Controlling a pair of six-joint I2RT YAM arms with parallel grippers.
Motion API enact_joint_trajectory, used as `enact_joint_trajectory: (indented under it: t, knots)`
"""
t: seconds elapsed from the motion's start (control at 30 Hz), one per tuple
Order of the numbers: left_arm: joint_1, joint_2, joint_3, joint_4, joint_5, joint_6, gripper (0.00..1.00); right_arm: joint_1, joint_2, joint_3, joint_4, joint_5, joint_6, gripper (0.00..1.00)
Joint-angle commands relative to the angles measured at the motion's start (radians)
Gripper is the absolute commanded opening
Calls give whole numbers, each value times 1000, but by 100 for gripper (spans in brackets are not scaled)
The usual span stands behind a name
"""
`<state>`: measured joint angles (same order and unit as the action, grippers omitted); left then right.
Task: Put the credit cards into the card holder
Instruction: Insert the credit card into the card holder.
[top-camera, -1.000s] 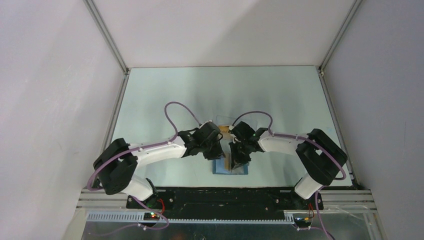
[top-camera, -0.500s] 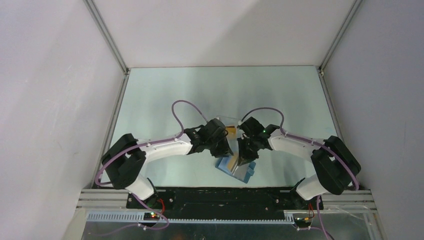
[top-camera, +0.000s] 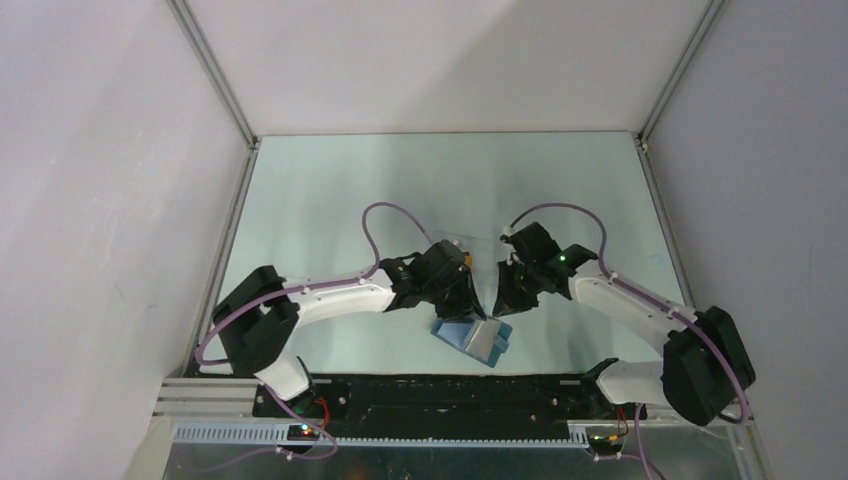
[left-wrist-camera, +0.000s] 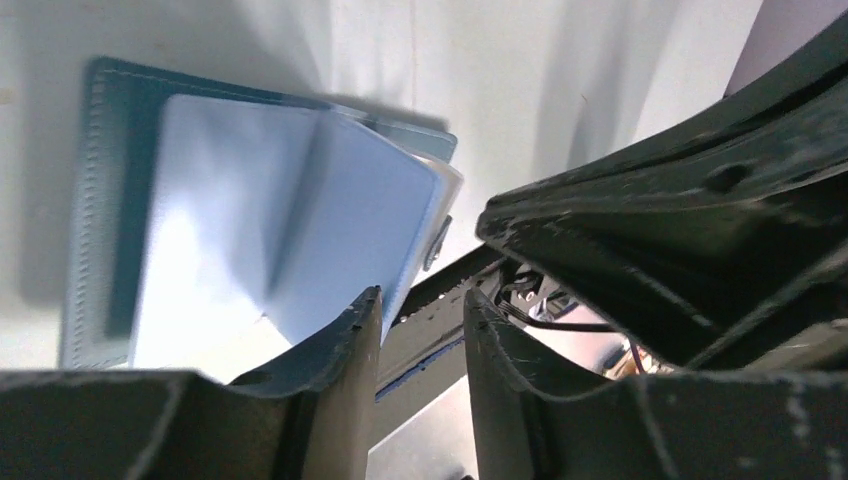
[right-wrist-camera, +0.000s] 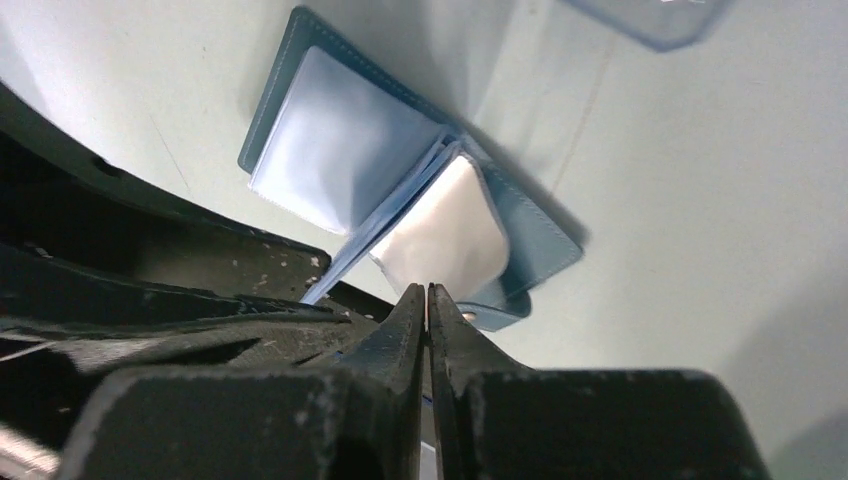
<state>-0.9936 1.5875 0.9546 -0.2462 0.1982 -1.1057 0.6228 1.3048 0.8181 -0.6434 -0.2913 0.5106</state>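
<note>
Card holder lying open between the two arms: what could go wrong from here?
1. The card holder lies loose on the table. Neither the left gripper nor the right gripper holds it, so a card pushed in may just slide it along.
2. An inner sleeve stands up, so it could flop over.
3. It sits close to the table's near edge, so a nudge that way might push it off.

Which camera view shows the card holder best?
The right wrist view: the card holder lies open, almost whole, both pale sleeves clear. The left wrist view cuts off its lower part; the top view shows it small.
</note>
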Motion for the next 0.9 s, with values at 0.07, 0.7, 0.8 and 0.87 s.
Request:
enact_joint_trajectory:
  t: [0.07, 0.7, 0.8, 0.87]
  knots:
    - [-37, 105, 85, 49, 109, 13, 44, -103, -125, 1, -81, 26, -37, 9]
    - [-69, 214, 71, 240, 100, -49, 61, -196, -180, -13, -114, -9, -64, 12]
    - [-46, 131, 18, 268, 50, -42, 64, -197, -174, -16, -108, -20, -65, 12]
    - [-31, 86, -15, 278, 29, -37, 66, -193, -166, -16, -105, -25, -67, 12]
